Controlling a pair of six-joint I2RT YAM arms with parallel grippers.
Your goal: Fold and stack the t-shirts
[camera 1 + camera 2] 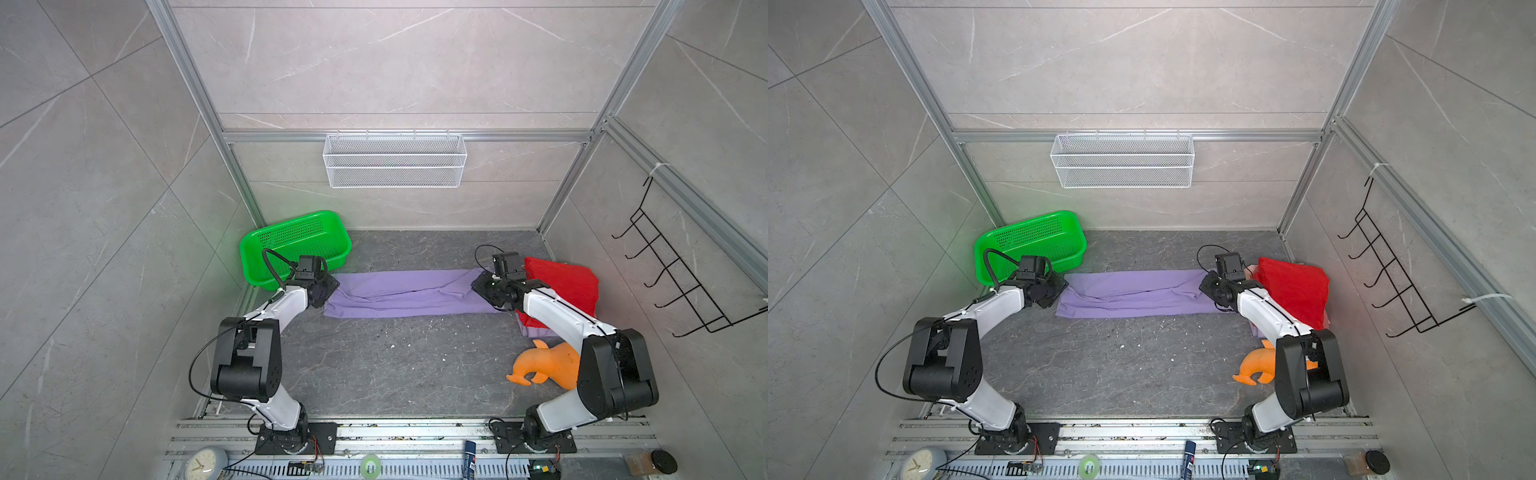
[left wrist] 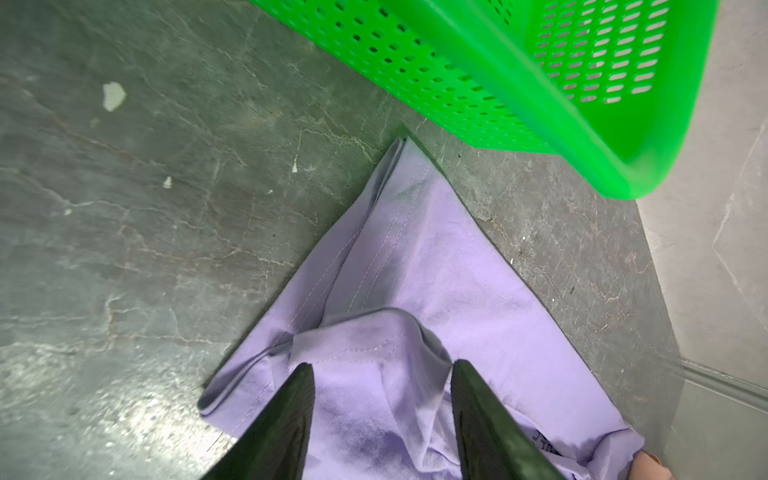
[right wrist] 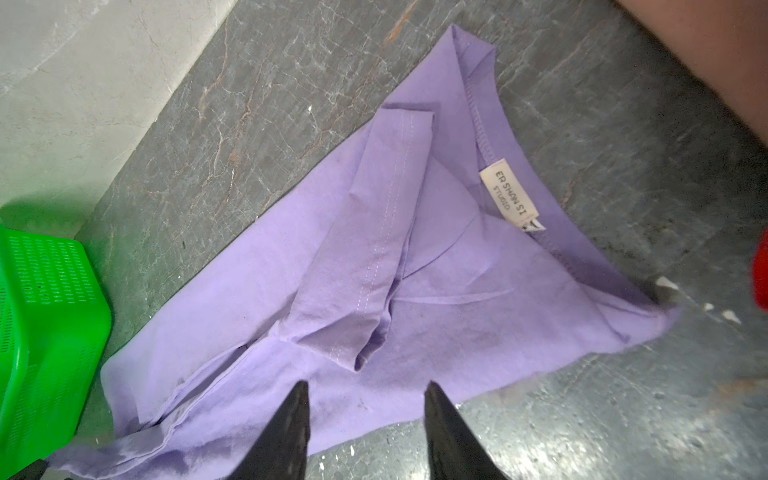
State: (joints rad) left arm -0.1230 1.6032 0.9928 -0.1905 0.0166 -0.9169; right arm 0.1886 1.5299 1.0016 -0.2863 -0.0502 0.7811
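Note:
A lavender t-shirt [image 1: 407, 293] [image 1: 1133, 295] lies on the dark floor, folded lengthwise into a long strip. My left gripper [image 1: 333, 286] [image 1: 1060, 288] hangs over its left end. In the left wrist view the gripper [image 2: 382, 365] is open, and a raised fold of the lavender cloth [image 2: 415, 257] sits between its fingers [image 2: 286, 424]. My right gripper [image 1: 478, 286] [image 1: 1204, 286] is at the shirt's collar end, open [image 3: 368, 384] above the cloth's edge, with the neck label [image 3: 509, 195] ahead of it. A folded red t-shirt [image 1: 569, 286] [image 1: 1296, 286] tops a stack at the right, over a lavender one [image 1: 536, 332].
A green perforated basket [image 1: 295, 245] [image 2: 498, 75] leans in the back left corner, close to my left gripper. An orange plush toy [image 1: 544, 365] lies by the right arm. A white wire basket [image 1: 395, 160] and a black hook rack [image 1: 681, 274] hang on the walls.

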